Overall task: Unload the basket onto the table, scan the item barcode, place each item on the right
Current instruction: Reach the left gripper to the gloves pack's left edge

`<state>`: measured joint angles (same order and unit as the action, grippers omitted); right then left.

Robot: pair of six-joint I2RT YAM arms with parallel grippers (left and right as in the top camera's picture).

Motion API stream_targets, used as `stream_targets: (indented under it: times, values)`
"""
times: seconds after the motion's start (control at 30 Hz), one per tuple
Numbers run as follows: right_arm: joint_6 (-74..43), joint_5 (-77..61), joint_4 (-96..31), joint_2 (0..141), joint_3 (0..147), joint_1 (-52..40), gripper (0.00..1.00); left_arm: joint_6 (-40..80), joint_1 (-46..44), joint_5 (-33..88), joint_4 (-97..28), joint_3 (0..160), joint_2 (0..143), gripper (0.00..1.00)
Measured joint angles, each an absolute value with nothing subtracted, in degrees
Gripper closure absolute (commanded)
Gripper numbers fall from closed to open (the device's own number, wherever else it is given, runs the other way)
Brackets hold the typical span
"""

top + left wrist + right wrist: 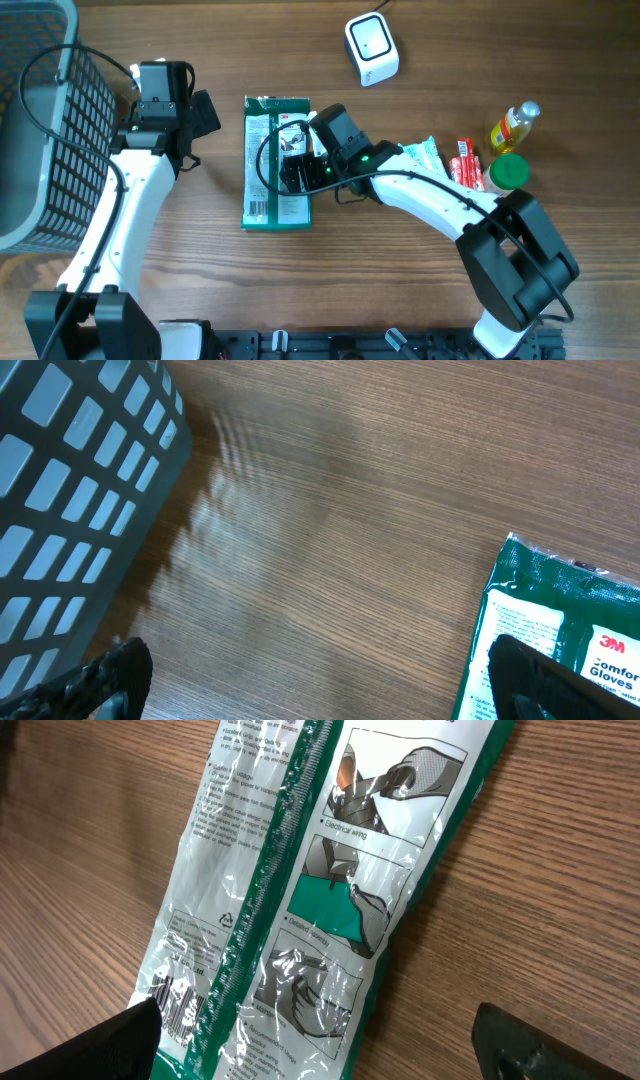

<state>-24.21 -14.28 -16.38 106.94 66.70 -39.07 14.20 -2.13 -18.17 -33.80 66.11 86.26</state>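
Observation:
The item is a flat green and white pack of gloves [270, 165] lying on the wooden table; it also shows in the right wrist view [310, 890]. Its barcode [178, 1000] faces up at the near left corner. My right gripper [320, 1055] hangs open just above the pack's right side, one finger by the barcode and the other over bare wood. My left gripper [320, 695] is open over the table left of the pack [560, 640], its right finger [530, 680] short of the pack's corner. The white scanner [371, 48] stands at the back.
A grey mesh basket [40, 120] fills the far left. At the right stand a yellow oil bottle [513, 125], a red packet [466, 163], a green-lidded jar [510, 172] and a pale teal packet [420, 155] under the right arm.

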Motion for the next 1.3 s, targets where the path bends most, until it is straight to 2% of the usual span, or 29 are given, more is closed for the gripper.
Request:
stream_targets:
  times: [0.6,0.9,0.93,0.97,1.0,1.03,1.07,1.2,1.3]
  values:
    - [-24.3,-14.3,-15.9,106.9,66.7,-39.1,0.0,14.2,-2.1,-18.1,-30.3,66.1,86.3,0.0]
    - [-29.6,-16.6,-14.7,106.9,66.7,-39.1,0.02,14.2,-2.1,-0.2,-33.3,66.1,86.3,0.02]
    - [-29.8,-17.1,-15.1,106.9,66.7,-39.1,0.07,14.2,-2.1,1.2,-34.1,66.1,86.3,0.25]
    - [-29.9,-17.5,-15.7,106.9,66.7,-39.0,0.12,14.2,-2.1,2.3,-35.1,66.1,86.3,0.56]
    - [-30.0,-17.9,-16.7,106.9,66.7,-38.8,0.15,14.3,-2.1,3.4,-36.5,66.1,86.3,0.79]
    - [-30.3,-18.0,-17.2,106.9,66.7,-38.6,0.17,14.2,-2.1,3.9,-37.4,66.1,86.3,0.96]
    - [-30.3,-18.2,-17.7,106.9,66.7,-38.2,0.22,14.2,-2.1,4.5,-38.0,66.1,86.3,0.96]
    - [-29.8,-19.3,-19.1,106.9,66.7,-35.5,0.27,14.1,-2.1,5.5,-38.4,66.0,87.3,0.96]
    - [-27.8,-21.9,-19.2,106.9,66.7,-33.2,0.36,14.0,-2.1,5.9,-37.7,64.7,89.1,0.96]
